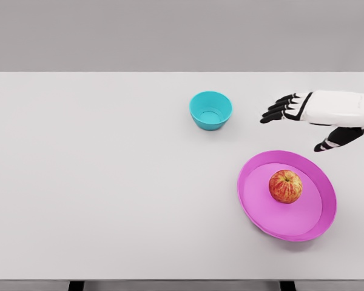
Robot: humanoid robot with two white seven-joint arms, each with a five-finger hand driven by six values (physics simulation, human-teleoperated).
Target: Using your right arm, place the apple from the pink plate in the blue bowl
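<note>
At 4 o'clock on the white table [109,182], w/ the table centre as the dial's hub, sits the pink plate [255,209], and the apple [285,186] rests on it, a bit toward the plate's 1 o'clock from its middle. Apple is red-yellow, stem dimple facing up, nothing touching it but the plate.

My right hand [318,115] comes in from the pic's right edge, roughly 2 o'clock from the table centre. It hovers over the tabletop, above the plate's far rim in the pic and clear of it, not touching plate or apple. Fingers [279,109] are dark, stretched out and lightly fanned, pointing toward 9 o'clock; thumb [333,140] hangs lower, angled toward 7 o'clock. So the hand is wide & relaxed, holding nothing. Palm and wrist shell are white.

The blue bowl [210,110], more teal in shade, stands approx at 1 o'clock from the table centre, upright, inside bare. It's to the 9 o'clock side of my fingertips, near but w/ a gap between. From the apple the bowl lies at about 11 o'clock, well apart.

Left arm isn't seen anywhere in this view. Grey wall behind the table's far edge; two dark leg stubs show under the near edge.
</note>
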